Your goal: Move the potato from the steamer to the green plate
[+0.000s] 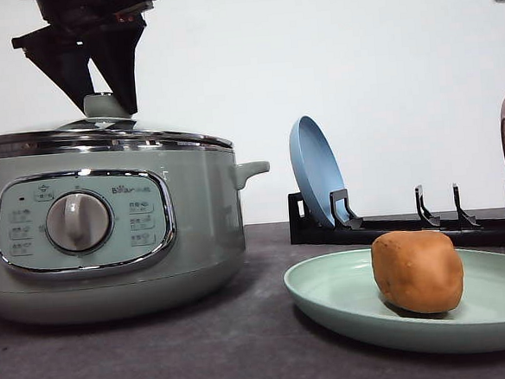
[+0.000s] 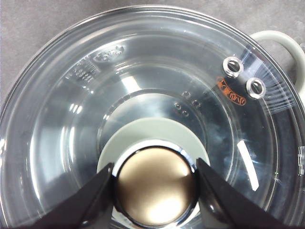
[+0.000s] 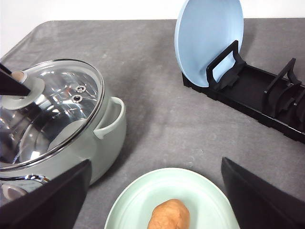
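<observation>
Between the left gripper's (image 2: pixel 155 186) fingers the lid knob (image 2: pixel 155 185) is sitting gripped; below the wide-open, empty right gripper (image 3: pixel 152 200), the potato (image 1: pixel 417 271) is lying on the green plate (image 1: pixel 329 297).

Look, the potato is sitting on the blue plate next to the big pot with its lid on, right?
Not quite. The potato sits on the green plate, as the front view shows. The blue plate stands in the rack behind. The pot does have its lid on.

Front view low at table level, wrist views overhead, sharing steamer (image 1: pixel 108 226) lid (image 2: pixel 143 105).
</observation>
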{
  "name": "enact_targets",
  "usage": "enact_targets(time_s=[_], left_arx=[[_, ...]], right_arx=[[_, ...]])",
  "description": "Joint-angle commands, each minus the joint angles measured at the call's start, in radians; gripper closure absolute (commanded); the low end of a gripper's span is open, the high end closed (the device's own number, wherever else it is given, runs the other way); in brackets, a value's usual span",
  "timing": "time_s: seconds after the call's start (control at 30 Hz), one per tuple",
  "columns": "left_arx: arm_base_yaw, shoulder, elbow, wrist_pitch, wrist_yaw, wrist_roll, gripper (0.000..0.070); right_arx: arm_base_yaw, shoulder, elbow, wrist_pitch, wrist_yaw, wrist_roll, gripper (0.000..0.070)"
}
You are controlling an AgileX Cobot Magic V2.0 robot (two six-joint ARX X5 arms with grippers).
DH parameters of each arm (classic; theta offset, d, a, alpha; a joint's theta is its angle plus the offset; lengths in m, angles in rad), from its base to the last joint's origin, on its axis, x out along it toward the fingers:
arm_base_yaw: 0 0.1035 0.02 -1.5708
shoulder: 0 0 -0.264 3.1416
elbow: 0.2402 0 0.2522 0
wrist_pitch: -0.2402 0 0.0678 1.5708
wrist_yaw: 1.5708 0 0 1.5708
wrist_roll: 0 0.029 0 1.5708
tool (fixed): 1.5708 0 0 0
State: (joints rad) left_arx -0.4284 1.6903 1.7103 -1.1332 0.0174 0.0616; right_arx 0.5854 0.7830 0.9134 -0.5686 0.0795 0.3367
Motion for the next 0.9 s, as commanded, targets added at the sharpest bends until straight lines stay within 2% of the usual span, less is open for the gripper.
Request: enact_targets(time_s=[0.0, 0.63, 0.87], left_arx=[[-0.011, 0.026, 0.035, 0.031, 0.001, 0.006, 0.0699], [-0.028, 0.025, 0.034, 0.055, 0.000, 0.009, 0.0699], [-0.031, 0.026, 0.034, 0.018, 0.000, 0.005, 0.0699]], right_arx=[[0.006, 0.004, 0.013, 0.005, 0.000, -0.012, 0.0151], [0.006, 0.004, 0.013, 0.005, 0.001, -0.024, 0.0151], [0.006, 0.004, 0.013, 0.005, 0.001, -0.031, 0.0151]])
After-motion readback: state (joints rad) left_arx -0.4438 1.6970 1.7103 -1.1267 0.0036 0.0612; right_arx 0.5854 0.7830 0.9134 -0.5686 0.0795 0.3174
